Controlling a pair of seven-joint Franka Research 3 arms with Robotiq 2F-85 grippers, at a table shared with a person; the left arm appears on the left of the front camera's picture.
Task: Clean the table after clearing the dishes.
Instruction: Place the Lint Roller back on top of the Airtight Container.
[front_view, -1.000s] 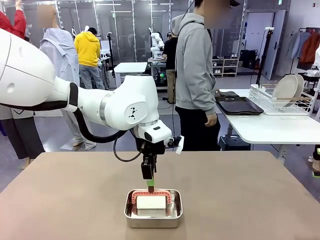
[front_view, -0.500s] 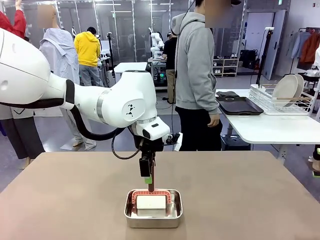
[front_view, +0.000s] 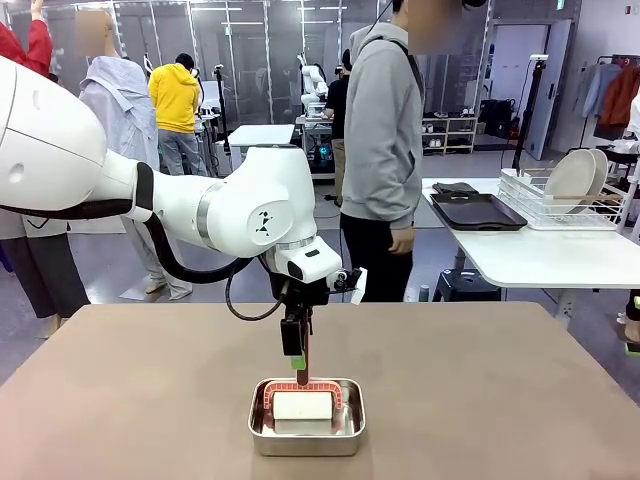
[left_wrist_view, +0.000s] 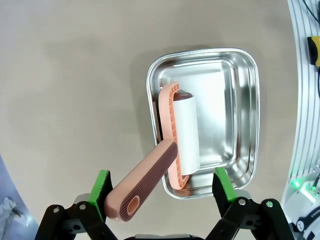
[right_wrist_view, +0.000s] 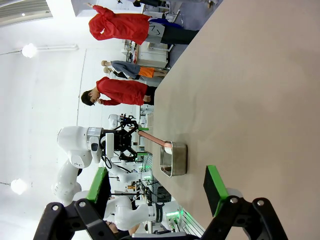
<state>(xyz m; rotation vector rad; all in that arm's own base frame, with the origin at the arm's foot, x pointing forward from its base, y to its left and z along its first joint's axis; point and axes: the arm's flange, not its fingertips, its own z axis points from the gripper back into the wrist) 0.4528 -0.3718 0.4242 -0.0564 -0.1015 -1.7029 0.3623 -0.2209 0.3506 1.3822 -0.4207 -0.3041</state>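
While my left pincer (front_view: 297, 368) hangs above the steel pan (front_view: 307, 417), I see from the front that the pan sits near the counter's (front_view: 500, 400) robot-side edge, about midway along it. In the pan lies one lint roller (front_view: 303, 402), white roll down, its salmon handle rising toward the pincer. From this side the fingers line up, so the front view does not tell me their spacing.

The left wrist view settles it: the two green pads (left_wrist_view: 100, 186) stand spread wide, one on each side of the ribbed handle (left_wrist_view: 142, 184), and neither touches it. Here I also see the roller (left_wrist_view: 185, 135) resting along one long wall of the pan (left_wrist_view: 240, 125), the rest of the pan floor bare and shiny.

From the right wrist view my right pincer (right_wrist_view: 152, 192) is spread too, holding nothing, well apart from the pan (right_wrist_view: 174, 159), which shows small and sideways on the counter (right_wrist_view: 250, 100) with the left arm (right_wrist_view: 85, 150) over it.

I count one pan, one roller, two pincers. The dishes are off this counter: white plates (front_view: 575, 175) stand in a wire rack (front_view: 555, 205) and a dark tray (front_view: 478, 211) lies beside it on the white counter (front_view: 540, 255) beyond the far right corner. Several people stand past the far edge.
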